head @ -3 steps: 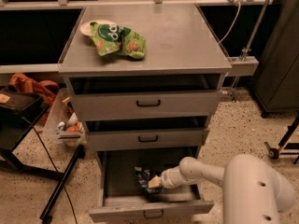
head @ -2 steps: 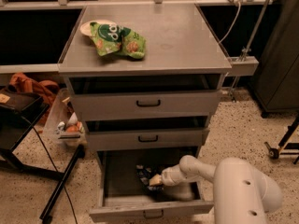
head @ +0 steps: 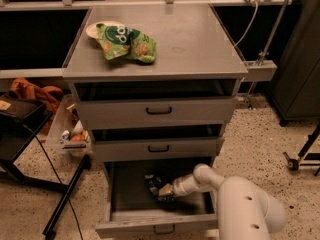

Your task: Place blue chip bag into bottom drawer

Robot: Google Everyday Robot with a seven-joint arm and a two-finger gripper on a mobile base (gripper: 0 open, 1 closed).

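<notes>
The bottom drawer (head: 160,226) of the grey cabinet is pulled open toward me. The blue chip bag (head: 155,185), dark and crumpled, lies on the drawer floor near the middle. My gripper (head: 166,190) reaches in from the right, down inside the drawer, right at the bag's right side and touching it. My white arm (head: 240,204) fills the lower right corner of the view.
A green snack bag (head: 126,42) and a white dish (head: 98,29) lie on the cabinet top (head: 195,39). The two upper drawers (head: 159,111) are slightly ajar. A dark stand (head: 30,149) and a bin of items (head: 72,134) sit to the left; a cable (head: 250,19) hangs at right.
The view of the cabinet has not moved. The gripper stays low in the drawer at the bag, which has barely shifted.
</notes>
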